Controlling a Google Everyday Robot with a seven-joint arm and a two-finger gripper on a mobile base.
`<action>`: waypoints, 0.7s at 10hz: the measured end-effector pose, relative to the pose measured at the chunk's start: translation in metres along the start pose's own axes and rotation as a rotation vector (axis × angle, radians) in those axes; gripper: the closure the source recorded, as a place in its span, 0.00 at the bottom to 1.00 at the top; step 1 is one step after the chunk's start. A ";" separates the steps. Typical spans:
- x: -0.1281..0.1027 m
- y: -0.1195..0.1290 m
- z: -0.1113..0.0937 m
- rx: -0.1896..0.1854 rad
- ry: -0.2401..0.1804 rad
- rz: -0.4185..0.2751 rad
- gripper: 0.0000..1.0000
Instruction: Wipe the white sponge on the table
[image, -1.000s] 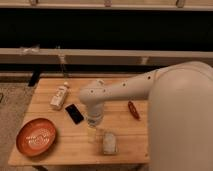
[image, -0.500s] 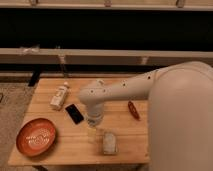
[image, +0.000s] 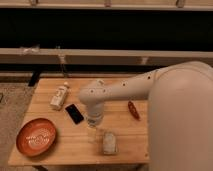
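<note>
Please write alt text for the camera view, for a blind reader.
The white robot's gripper hangs over a light-brown wooden table, near a small off-white sponge. An orange bowl, black phone and white bottle lie on the picture's left.

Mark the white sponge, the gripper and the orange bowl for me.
white sponge (image: 109, 143), camera view, middle of its top face.
gripper (image: 93, 129), camera view, between its fingertips, pointing down just left of the sponge.
orange bowl (image: 36, 137), camera view, bare inside of the bowl.
</note>
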 end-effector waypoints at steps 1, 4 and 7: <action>0.003 -0.003 0.000 0.015 0.023 0.036 0.20; 0.024 -0.011 0.001 0.055 0.082 0.241 0.20; 0.048 -0.012 0.005 0.062 0.130 0.421 0.20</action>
